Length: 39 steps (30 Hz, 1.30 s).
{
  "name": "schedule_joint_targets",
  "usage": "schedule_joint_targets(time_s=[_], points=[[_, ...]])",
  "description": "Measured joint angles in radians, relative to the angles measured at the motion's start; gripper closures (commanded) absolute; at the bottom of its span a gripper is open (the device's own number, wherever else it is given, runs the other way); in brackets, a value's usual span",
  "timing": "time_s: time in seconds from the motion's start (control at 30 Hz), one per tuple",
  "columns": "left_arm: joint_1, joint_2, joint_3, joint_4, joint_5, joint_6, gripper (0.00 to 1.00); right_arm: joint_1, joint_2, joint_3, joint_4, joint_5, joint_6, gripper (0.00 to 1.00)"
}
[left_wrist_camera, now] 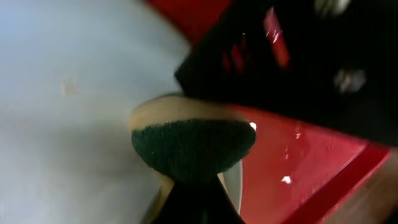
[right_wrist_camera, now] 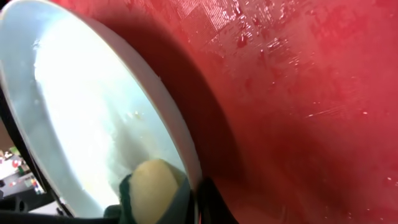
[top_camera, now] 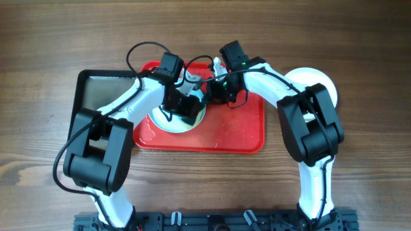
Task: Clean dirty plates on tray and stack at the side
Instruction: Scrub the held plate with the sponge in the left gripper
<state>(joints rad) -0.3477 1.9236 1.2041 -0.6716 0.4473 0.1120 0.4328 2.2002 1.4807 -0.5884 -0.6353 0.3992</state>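
The tilted plate (right_wrist_camera: 81, 106) is held by its rim, bottom centre, in the closed right pincer (right_wrist_camera: 202, 205), and the sponge (left_wrist_camera: 193, 146) clamped in the left pincer (left_wrist_camera: 189, 202) is pressed onto it.

Plate (top_camera: 164, 122) in large tray (top_camera: 232, 130), smaller tray (top_camera: 103, 94) beside its left, another plate (top_camera: 318, 80) right

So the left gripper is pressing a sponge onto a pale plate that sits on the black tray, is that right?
Not quite. The left gripper does press the sponge onto the pale plate, but that plate sits on the red tray, not the black tray beside it. The overhead view shows this.
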Motion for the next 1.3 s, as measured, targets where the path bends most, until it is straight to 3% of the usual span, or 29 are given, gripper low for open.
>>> schedule_joint_targets(time_s=[0.1, 0.2, 0.3, 0.4, 0.47, 0.53, 0.73, 0.8, 0.9, 1.0, 1.1, 1.2, 1.3], points=[[-0.006, 0.008, -0.008, 0.119, -0.105, -0.118, 0.96, -0.006, 0.001, 0.001, 0.015, -0.001, 0.002, 0.96], [-0.022, 0.008, -0.006, 0.211, -0.369, -0.28, 0.96, -0.006, 0.001, 0.001, 0.017, -0.008, 0.008, 0.96], [-0.02, 0.009, -0.004, 0.211, -0.655, -0.365, 0.96, -0.002, 0.002, 0.001, 0.013, -0.017, 0.008, 0.96], [0.005, 0.013, -0.004, 0.182, -0.78, -0.391, 0.96, 0.003, 0.003, 0.001, 0.011, -0.021, 0.008, 0.96], [0.035, 0.014, 0.0, 0.127, -0.777, -0.4, 0.96, 0.009, 0.006, 0.001, 0.013, -0.031, 0.008, 0.95], [0.074, 0.013, 0.015, 0.056, -0.677, -0.362, 0.96, 0.015, 0.007, 0.001, 0.011, -0.037, 0.007, 0.96], [0.14, 0.009, 0.022, -0.153, -0.092, 0.013, 0.96, 0.011, 0.007, 0.001, -0.001, -0.041, -0.004, 0.96], [0.127, 0.022, 0.006, -0.151, 0.055, 0.097, 0.96, 0.011, 0.007, 0.001, -0.001, -0.041, -0.004, 0.96], [0.126, 0.028, -0.004, -0.052, 0.132, 0.128, 0.96, 0.011, 0.007, 0.001, -0.001, -0.04, -0.003, 0.96], [0.124, 0.028, -0.011, 0.116, 0.092, 0.083, 0.96, 0.01, 0.008, 0.001, 0.0, -0.04, -0.003, 0.95], [0.117, 0.028, -0.01, 0.24, -0.104, -0.039, 0.96, 0.01, 0.008, 0.001, 0.003, -0.041, 0.001, 0.96], [0.104, 0.025, 0.0, 0.239, -0.329, -0.166, 0.96, 0.01, 0.008, 0.001, 0.003, -0.042, 0.004, 0.96], [0.097, 0.015, 0.015, 0.131, -0.541, -0.306, 0.96, 0.012, 0.008, 0.001, 0.011, -0.042, 0.004, 0.96]])
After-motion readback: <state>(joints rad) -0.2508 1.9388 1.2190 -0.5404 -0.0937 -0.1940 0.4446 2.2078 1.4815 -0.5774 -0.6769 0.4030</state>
